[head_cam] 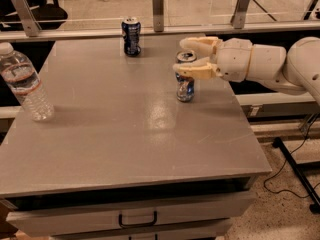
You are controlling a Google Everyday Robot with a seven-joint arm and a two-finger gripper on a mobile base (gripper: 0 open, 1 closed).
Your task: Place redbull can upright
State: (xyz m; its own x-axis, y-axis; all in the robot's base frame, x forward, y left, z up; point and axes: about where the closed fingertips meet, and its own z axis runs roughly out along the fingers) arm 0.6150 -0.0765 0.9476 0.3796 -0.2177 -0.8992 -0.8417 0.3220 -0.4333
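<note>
The redbull can [184,86], slim, silver and blue with a silver top, stands upright on the grey table [125,134] at its right side. My gripper [180,57] reaches in from the right at the height of the can's top. Its two cream fingers flank the top, one behind and one in front, with a small gap showing at the far finger [197,43]. The near finger [192,72] crosses in front of the can's upper part. The gripper looks open around the can.
A darker navy-blue can [131,36] stands upright at the table's back edge. A clear plastic water bottle [26,83] stands at the left edge. A rail with metal posts [158,6] runs behind the table. Drawers [137,218] sit under the front edge.
</note>
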